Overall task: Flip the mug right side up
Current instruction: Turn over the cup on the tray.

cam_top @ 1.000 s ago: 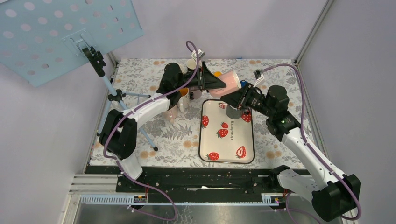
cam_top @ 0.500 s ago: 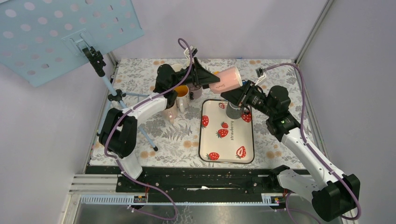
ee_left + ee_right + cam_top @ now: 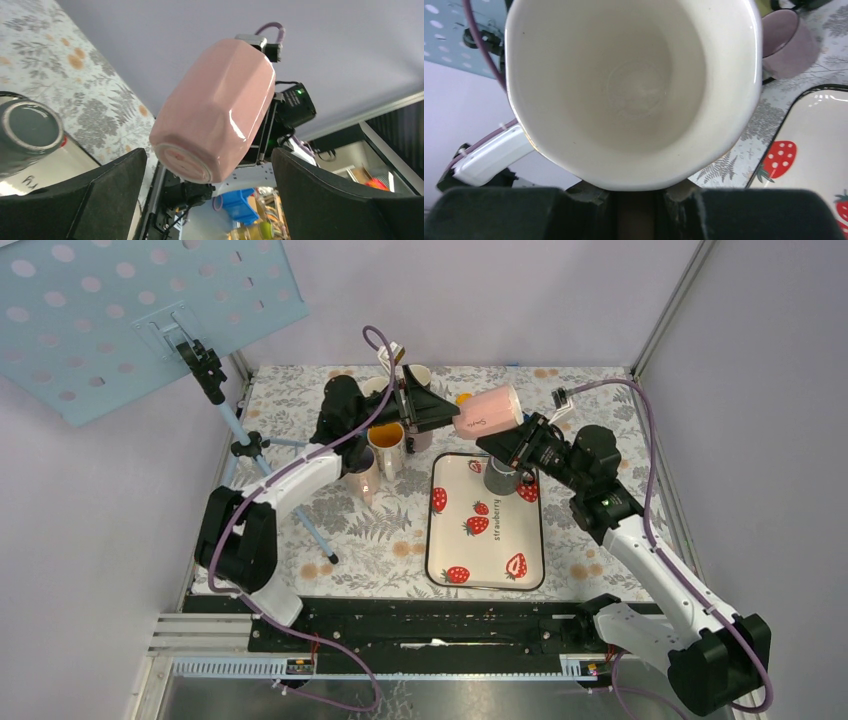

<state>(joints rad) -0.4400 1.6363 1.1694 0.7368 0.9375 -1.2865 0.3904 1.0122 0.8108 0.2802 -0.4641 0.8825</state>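
Observation:
The pink mug (image 3: 487, 412) hangs in the air above the back of the table, lying nearly on its side. Its base (image 3: 182, 164) points toward my left gripper and its white inside (image 3: 634, 85) faces my right wrist camera. My right gripper (image 3: 512, 443) is shut on the mug close under its rim (image 3: 636, 192). My left gripper (image 3: 455, 413) stands open just left of the mug's base. Its dark fingers (image 3: 107, 195) flank the base in the left wrist view without touching it.
A strawberry tray (image 3: 485, 540) lies below, with a grey mug (image 3: 497, 478) base-up at its far end. An orange cup (image 3: 385, 435), a purple mug (image 3: 784, 42) and a pale pink mug crowd the area left of the tray. A tripod (image 3: 235, 435) carries a blue perforated board (image 3: 130, 310) at the left.
My left gripper has drawn back to the left, off the mug's base, still open. The right gripper keeps the mug and has raised its base end slightly.

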